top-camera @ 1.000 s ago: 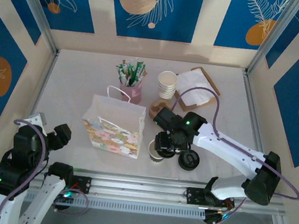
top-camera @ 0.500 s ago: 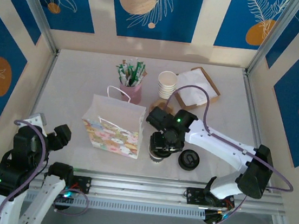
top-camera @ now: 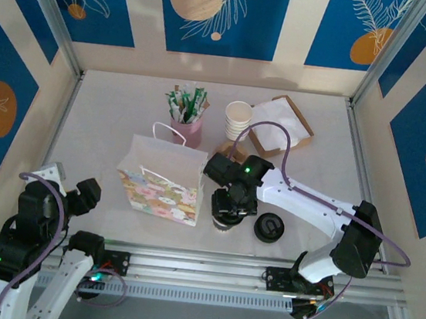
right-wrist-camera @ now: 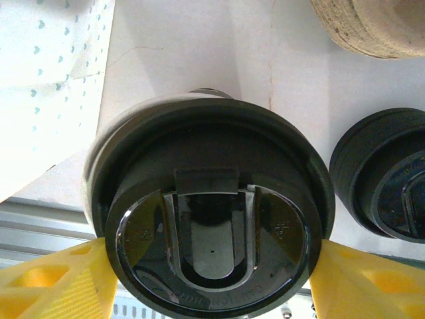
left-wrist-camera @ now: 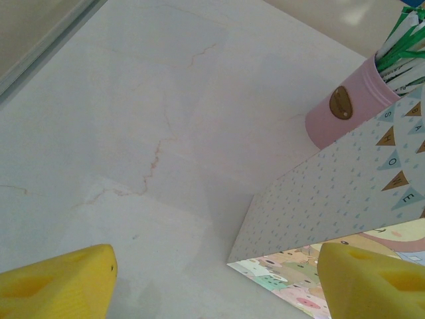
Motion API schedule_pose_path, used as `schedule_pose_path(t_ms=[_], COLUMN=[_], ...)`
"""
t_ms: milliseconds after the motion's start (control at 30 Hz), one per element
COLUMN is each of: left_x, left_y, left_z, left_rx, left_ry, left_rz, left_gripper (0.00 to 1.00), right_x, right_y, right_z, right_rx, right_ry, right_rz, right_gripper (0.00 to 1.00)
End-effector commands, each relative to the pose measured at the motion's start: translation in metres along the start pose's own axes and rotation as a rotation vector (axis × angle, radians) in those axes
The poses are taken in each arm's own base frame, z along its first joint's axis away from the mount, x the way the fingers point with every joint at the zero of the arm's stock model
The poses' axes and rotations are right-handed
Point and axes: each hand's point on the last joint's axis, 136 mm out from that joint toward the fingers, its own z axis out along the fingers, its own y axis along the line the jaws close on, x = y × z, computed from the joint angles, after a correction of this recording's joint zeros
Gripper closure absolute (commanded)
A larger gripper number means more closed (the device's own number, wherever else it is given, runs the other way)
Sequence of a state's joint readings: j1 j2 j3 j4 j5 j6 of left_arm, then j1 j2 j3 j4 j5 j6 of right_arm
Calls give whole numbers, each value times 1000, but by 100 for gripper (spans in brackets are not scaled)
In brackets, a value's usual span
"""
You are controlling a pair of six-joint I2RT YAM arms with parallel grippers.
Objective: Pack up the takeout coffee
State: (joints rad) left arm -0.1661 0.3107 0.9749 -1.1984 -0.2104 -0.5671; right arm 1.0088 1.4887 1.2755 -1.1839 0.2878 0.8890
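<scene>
My right hand stands spread astride the takeout coffee, centre frame. It looks light and crushable, so I'd pinch gently just under the lid rim.

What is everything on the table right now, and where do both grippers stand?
takeout coffee: one, cream cup with black lid, just right of the bag
paper bag: one, white with pastel print, upright, centre-left
loose lid: one, black, right of the coffee
cup stack: one stack, cream, lidless, at the back
pink holder: one, behind the bag
sachets: a bunch, green and white, in the holder
tray: one, brown, back right
napkins: white, in the tray, count unclear
tan round item: one, behind the coffee, identity unclear
left gripper: yellow fingers, open, near left, facing the bag
right gripper: yellow fingers, open, either side of the coffee's lid
</scene>
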Motion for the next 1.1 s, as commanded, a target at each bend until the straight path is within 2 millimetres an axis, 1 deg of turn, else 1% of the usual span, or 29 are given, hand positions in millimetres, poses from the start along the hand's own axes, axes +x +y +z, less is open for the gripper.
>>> schedule_pose_path(t_ms=[0,267,633,933,1067], left_x=[9,9,8,9,9], left_y=[6,6,7,6,6], left_z=[0,1,3,4,4], left_rx=[-18,-18,-21,-21,-21], left_ry=[21,19,17,21,21], left_rz=[16,19,18,21,19], left_gripper=[21,21,20,20,20], right_x=[-1,-3,1,0,0], right_y=[3,7,4,11,13], right_z=[-5,-14,-4,1,-1], right_rx=[3,-12,35,10,2], right_ry=[-1,-9,31,43,44], right_rz=[-20,-23,-32,-32,-33], right_gripper=[28,28,28,28,28])
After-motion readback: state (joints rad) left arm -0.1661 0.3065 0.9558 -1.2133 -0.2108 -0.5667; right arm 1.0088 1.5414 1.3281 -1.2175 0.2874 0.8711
